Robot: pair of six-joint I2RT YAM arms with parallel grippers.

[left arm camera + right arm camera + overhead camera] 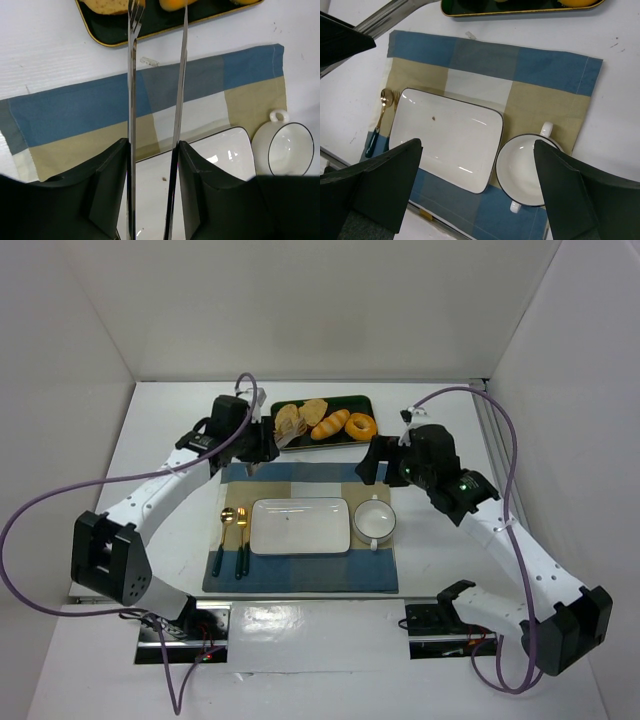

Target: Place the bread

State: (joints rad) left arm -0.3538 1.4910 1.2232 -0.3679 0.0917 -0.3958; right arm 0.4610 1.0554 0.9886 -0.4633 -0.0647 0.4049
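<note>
Two flat bread slices lie at the left end of the dark tray (350,403): a golden-brown one (315,410) and a duller one (290,421) beside it. My left gripper (256,448) is shut on metal tongs (132,100), whose tips stand apart and empty over the tray's near edge. In the left wrist view (152,146) one slice (106,6) shows just left of the tong tips. My right gripper (384,470) is open and empty above the white bowl (375,520), and its jaws stand wide in the right wrist view (477,145).
A long orange roll (330,424) and a ring-shaped bun (360,427) share the tray. A white rectangular plate (300,525) sits on a blue and tan placemat (300,578), with a gold spoon and fork (232,535) to its left. White walls enclose the table.
</note>
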